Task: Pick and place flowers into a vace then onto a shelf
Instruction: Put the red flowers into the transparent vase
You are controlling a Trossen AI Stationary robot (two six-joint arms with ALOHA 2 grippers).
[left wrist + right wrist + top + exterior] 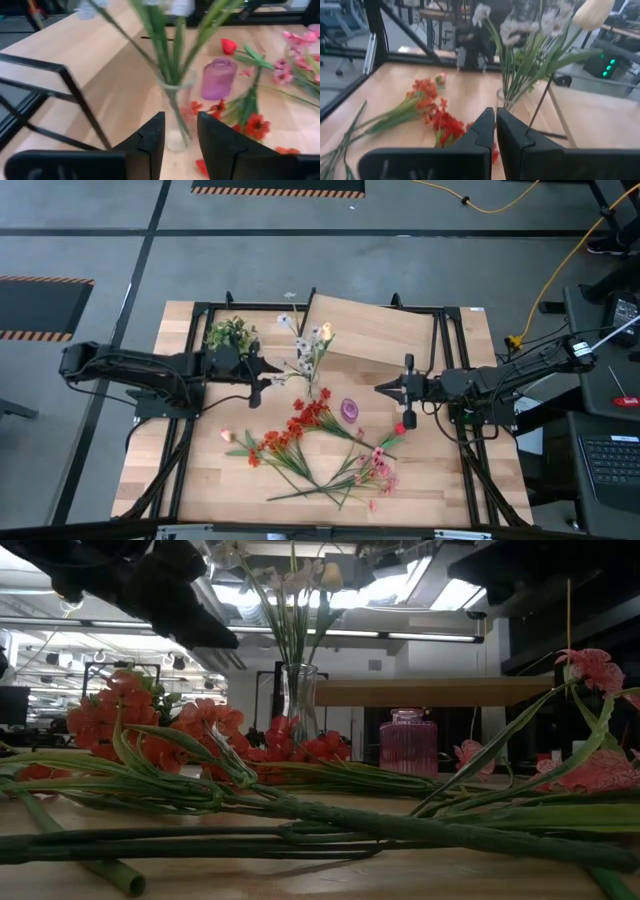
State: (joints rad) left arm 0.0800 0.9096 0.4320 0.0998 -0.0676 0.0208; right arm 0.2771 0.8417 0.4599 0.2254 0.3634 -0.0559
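While the left gripper [280,379] stood with fingers narrowly parted and empty just beside the glass vase [176,112], the right gripper [381,388] waited shut and empty near the pink jar [349,409]. White and yellow flowers [312,338] stood in the vase; red, orange and pink stems [310,442] lay on the table [190,460]. The shelf [372,332] stood behind.

A robotics lab or workshop. Around the wooden table [200,480] lies grey concrete floor with hazard-striped mats [277,190] and a yellow cable [560,265]; beside it, a laptop [612,460].
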